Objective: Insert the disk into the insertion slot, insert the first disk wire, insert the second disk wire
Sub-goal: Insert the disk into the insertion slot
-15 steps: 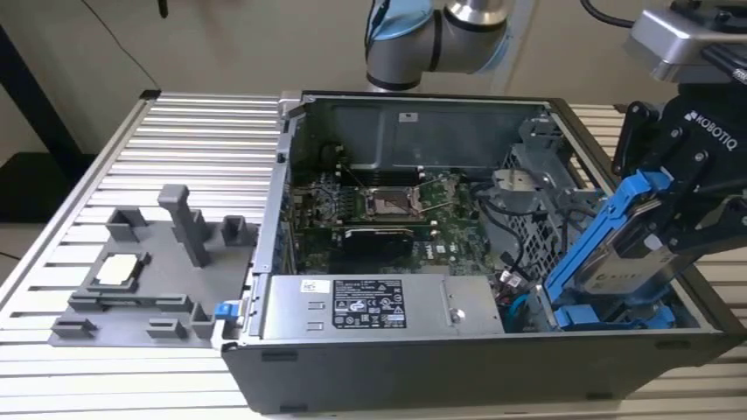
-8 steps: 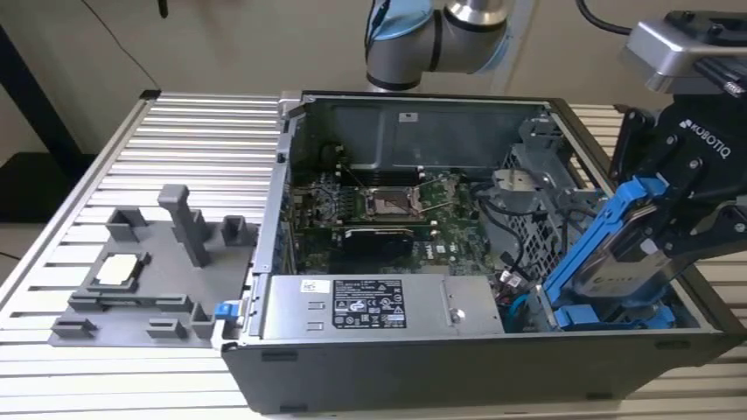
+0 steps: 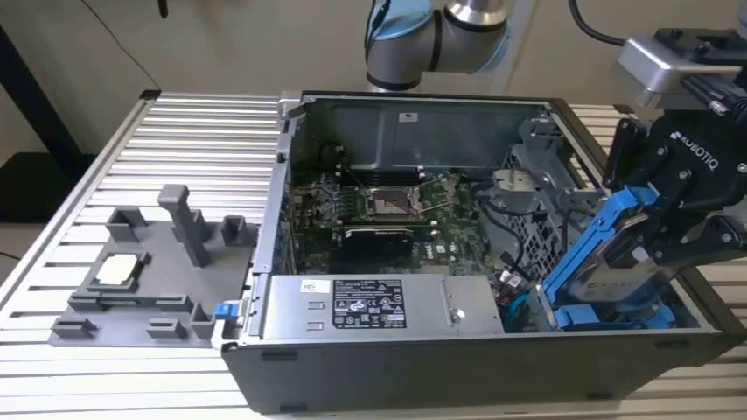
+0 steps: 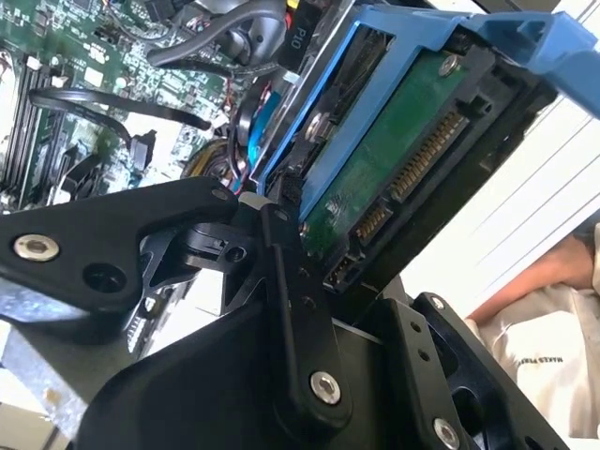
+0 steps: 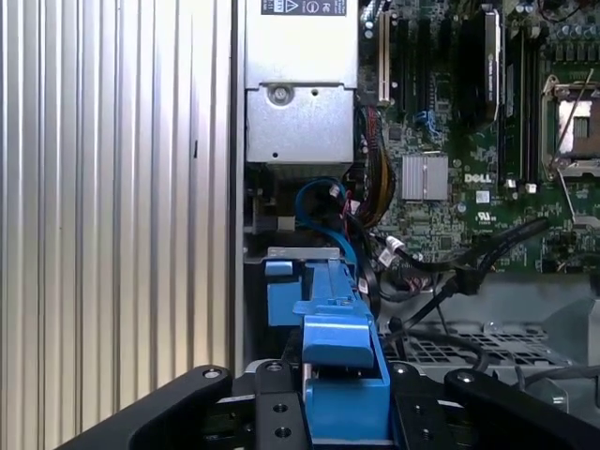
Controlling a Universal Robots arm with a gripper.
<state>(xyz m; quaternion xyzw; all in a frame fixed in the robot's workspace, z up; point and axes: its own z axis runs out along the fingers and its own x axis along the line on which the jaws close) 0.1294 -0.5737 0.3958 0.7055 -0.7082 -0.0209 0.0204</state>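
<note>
My gripper (image 3: 667,234) is shut on the disk (image 3: 607,273), a drive in a bright blue carrier. It holds the disk tilted, upper end high, over the open computer case's near corner at the exterior view's right. The disk's lower end dips toward the grey drive cage there, where another blue-framed piece (image 3: 618,317) lies; the insertion slot is hidden behind the disk. In the second wrist view the disk (image 4: 394,159) shows its green board and connectors, with a black finger (image 4: 281,281) against it. In the first wrist view the carrier (image 5: 336,323) is edge-on between the fingers. A blue cable (image 5: 323,192) loops beyond it.
The case holds a motherboard (image 3: 386,206), a silver power supply (image 3: 362,306) along its near wall and a perforated cage wall (image 3: 531,219). Black cables (image 5: 469,267) cross near the cage. A grey fixture with pegs (image 3: 152,271) sits on the slatted table (image 3: 210,131). A person's sleeve (image 4: 553,347) is close by.
</note>
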